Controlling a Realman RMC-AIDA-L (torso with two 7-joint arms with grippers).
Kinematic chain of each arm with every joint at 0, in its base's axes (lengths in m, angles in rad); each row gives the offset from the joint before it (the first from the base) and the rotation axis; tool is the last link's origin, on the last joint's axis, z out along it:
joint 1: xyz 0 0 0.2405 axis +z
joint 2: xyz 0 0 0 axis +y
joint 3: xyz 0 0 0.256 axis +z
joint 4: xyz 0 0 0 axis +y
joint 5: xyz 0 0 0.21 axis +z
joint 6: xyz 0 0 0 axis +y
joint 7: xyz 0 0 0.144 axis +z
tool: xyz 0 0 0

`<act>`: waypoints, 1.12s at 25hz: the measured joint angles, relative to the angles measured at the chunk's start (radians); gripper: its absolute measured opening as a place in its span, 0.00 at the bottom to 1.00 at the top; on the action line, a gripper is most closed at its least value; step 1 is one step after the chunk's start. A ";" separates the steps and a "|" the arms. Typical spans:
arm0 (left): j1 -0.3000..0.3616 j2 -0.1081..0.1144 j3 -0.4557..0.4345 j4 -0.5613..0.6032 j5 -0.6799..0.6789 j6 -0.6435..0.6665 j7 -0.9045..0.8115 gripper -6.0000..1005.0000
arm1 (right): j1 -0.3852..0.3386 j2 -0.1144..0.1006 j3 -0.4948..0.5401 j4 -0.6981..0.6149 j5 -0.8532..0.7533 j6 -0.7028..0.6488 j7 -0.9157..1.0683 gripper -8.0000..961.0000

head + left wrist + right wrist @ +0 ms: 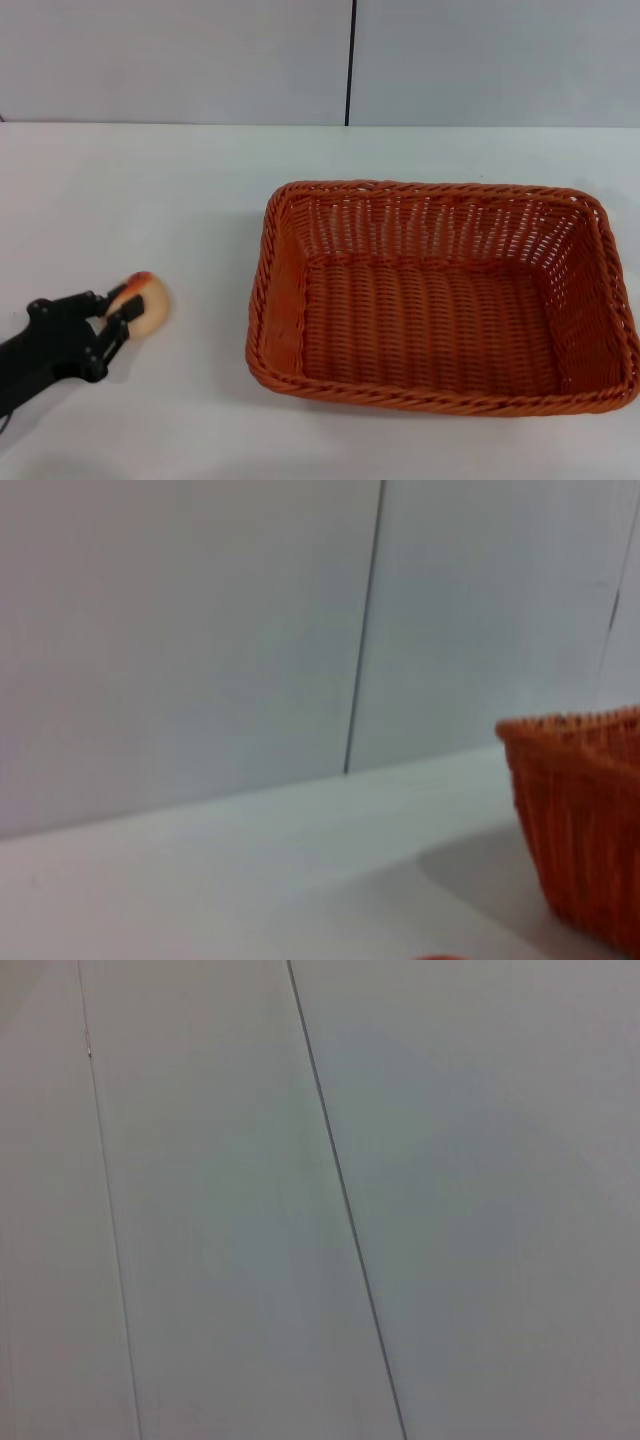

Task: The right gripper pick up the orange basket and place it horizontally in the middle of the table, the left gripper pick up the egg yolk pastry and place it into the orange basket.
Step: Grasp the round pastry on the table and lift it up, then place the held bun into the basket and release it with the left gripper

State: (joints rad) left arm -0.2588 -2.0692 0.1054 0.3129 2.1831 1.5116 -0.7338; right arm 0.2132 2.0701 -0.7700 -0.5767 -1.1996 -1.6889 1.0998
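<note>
Left hand [118,308] at egg yolk pastry [145,302]; orange basket [440,395] empty.

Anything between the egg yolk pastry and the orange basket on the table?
Nothing visible. The left end effector is at the egg yolk pastry, and only bare table lies between it and the orange basket. The one thing to clear is the basket's near rim. The right end effector is out of view.
</note>
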 joint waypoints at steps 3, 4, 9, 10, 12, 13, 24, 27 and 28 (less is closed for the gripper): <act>0.001 0.004 -0.035 0.001 -0.010 0.057 -0.005 0.22 | 0.001 0.001 0.000 0.000 0.000 0.000 0.000 0.45; 0.001 0.006 -0.058 0.004 -0.012 0.098 -0.008 0.20 | 0.001 0.001 0.000 0.000 0.000 -0.001 0.000 0.45; -0.022 0.011 -0.133 0.015 -0.040 0.316 -0.025 0.14 | 0.003 0.001 0.000 0.000 0.000 -0.009 0.000 0.45; -0.045 0.010 -0.131 0.016 -0.048 0.376 -0.035 0.13 | 0.004 0.001 0.000 0.000 0.000 -0.009 0.000 0.45; -0.060 0.009 -0.128 0.013 -0.047 0.395 -0.042 0.12 | 0.006 0.001 0.000 0.000 0.000 -0.010 0.000 0.45; -0.076 0.007 -0.122 0.005 -0.045 0.409 -0.052 0.11 | 0.007 0.001 0.000 0.000 0.000 -0.011 0.000 0.45; -0.239 -0.001 0.065 -0.228 -0.038 0.257 0.048 0.08 | 0.004 0.000 0.000 -0.006 0.009 -0.038 0.000 0.46; -0.261 -0.003 0.107 -0.294 -0.037 0.208 0.092 0.09 | 0.000 0.000 0.001 -0.010 0.009 -0.045 0.000 0.46; -0.265 -0.003 0.114 -0.305 -0.037 0.201 0.099 0.09 | -0.001 0.000 0.003 -0.010 0.009 -0.049 0.000 0.46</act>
State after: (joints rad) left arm -0.5234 -2.0722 0.2190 0.0078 2.1458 1.7129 -0.6350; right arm 0.2119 2.0698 -0.7674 -0.5870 -1.1903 -1.7374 1.1000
